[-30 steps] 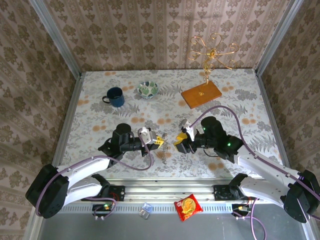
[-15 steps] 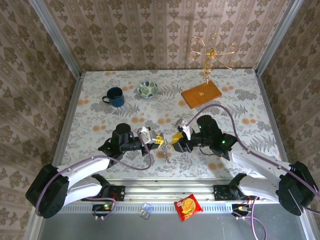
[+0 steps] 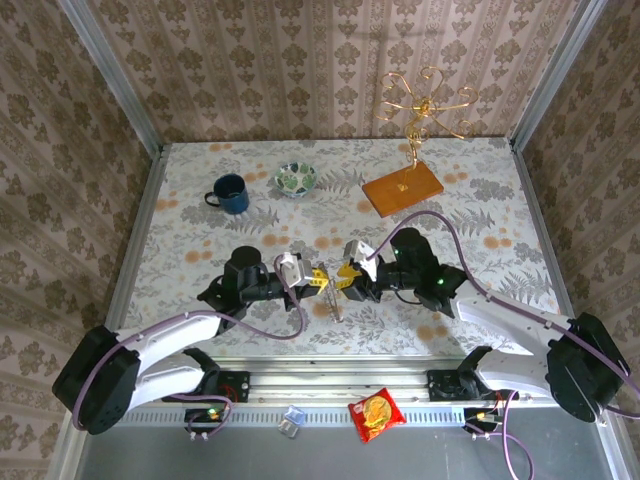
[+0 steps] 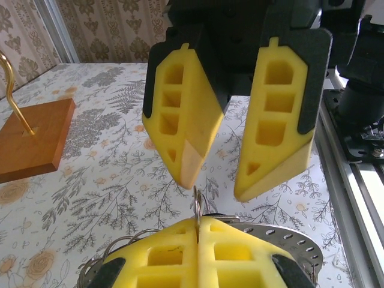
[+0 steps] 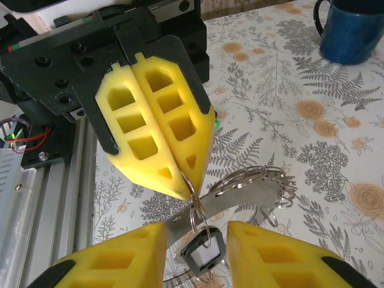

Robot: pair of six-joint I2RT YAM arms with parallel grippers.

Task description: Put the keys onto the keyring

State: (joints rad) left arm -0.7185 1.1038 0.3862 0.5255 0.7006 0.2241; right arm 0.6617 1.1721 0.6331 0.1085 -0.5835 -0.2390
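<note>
thin silver keyring stands upright, pinched by the left gripper.

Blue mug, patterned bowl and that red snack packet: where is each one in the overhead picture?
blue mug (image 3: 231, 193), top external view, middle of its open top
patterned bowl (image 3: 296, 179), top external view, centre of its inside
red snack packet (image 3: 376, 414), top external view, middle of its face

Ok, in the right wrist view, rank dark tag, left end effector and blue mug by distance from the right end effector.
1. Dark tag, hanging between the right end effector's fingers.
2. Left end effector, just ahead, shut on the keyring.
3. Blue mug, far, top right.
</note>
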